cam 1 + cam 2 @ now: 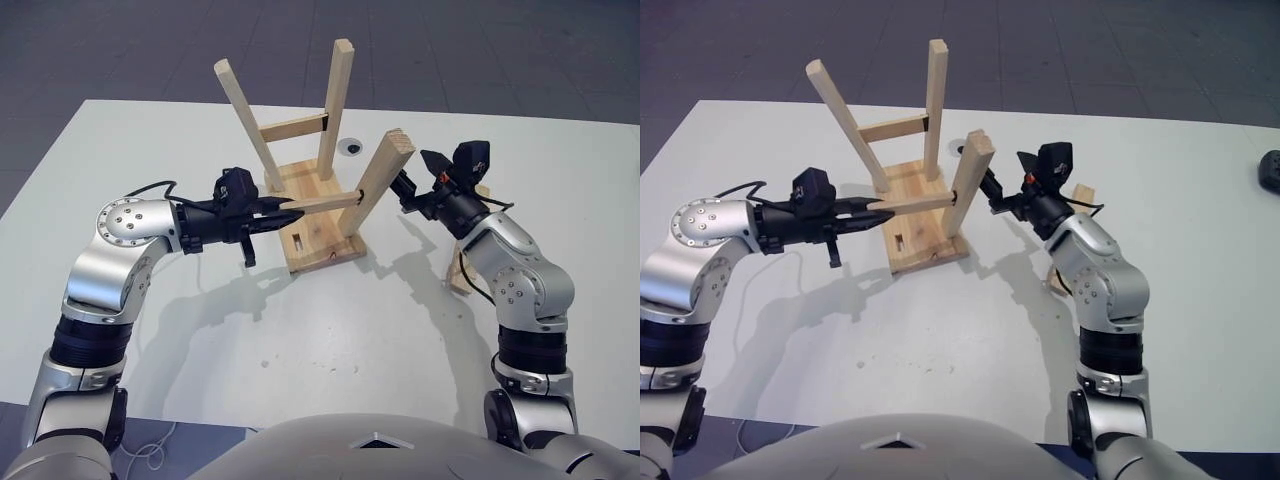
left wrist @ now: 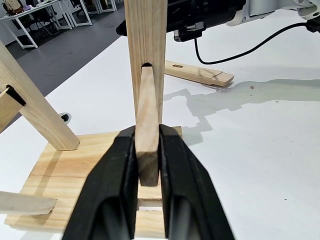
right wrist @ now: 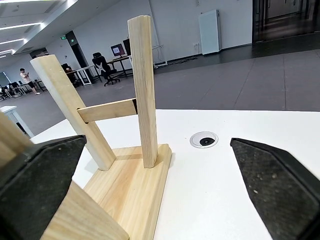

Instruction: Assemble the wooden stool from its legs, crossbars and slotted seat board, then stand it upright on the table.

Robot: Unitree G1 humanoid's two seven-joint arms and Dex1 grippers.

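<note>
The slotted seat board [image 1: 315, 250] lies flat on the white table, stool upside down. Two legs [image 1: 248, 120] [image 1: 337, 105] stand on its far side, joined by a crossbar [image 1: 292, 127]. A third leg [image 1: 380, 180] leans at the near right corner. My left gripper [image 1: 292, 213] is shut on a second crossbar [image 2: 148, 130], whose far end sits at the slot in that third leg [image 2: 145, 30]. My right gripper [image 1: 412, 170] is open just right of the third leg, one finger close against its outer face; I cannot tell if it touches.
A loose slotted wooden piece [image 2: 200, 74] lies on the table to the right, partly behind my right arm. A round cable hole [image 1: 351, 147] sits behind the stool. The table's front and left areas are bare white surface.
</note>
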